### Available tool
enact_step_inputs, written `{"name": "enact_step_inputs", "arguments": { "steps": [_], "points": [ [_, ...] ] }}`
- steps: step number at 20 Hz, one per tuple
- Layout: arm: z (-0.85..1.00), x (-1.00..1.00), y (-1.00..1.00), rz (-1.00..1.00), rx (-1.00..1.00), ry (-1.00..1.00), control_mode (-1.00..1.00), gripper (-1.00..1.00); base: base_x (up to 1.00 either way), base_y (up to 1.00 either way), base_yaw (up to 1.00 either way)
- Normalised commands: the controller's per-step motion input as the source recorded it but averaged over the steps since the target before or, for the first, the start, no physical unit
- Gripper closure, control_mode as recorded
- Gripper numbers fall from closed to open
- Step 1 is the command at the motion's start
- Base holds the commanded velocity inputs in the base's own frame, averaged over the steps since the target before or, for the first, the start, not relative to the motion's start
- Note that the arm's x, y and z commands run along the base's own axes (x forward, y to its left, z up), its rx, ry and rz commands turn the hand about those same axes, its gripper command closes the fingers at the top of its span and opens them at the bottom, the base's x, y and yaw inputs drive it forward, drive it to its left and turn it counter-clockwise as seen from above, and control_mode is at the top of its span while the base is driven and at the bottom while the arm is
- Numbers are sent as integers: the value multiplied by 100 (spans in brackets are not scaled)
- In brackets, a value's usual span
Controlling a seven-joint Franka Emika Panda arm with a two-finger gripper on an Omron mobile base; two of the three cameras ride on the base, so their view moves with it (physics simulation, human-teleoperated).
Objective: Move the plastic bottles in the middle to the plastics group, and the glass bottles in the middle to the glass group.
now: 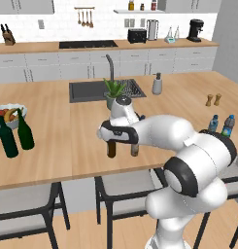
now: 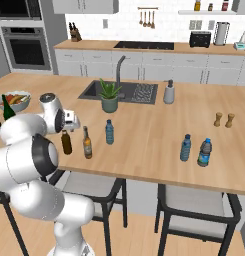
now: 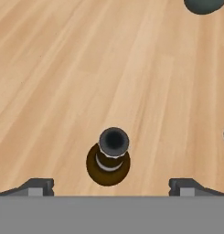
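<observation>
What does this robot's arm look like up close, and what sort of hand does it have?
The arm is made of rounded, glossy white shells joined by dark bands at the joints, thick near the base and slimmer toward the wrist. No loose cables or markings show. The gripper has two small dark grey fingertips with flat, blocky ends.
</observation>
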Motion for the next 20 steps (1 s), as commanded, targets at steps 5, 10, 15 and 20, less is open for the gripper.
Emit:
{"name": "enact_step_inputs", "arguments": {
  "steps": [5, 10, 15, 20],
  "points": [
    [-27, 0, 0, -6, 0, 7, -100, -100, 0, 0, 0],
    [-13, 5, 0, -5, 0, 3, -100, -100, 0, 0, 0],
    [-14, 2, 0, -4, 0, 1, -100, -100, 0, 0, 0],
    [-4, 2, 0, -3, 0, 0, -100, -100, 0, 0, 0]
  ]
}}
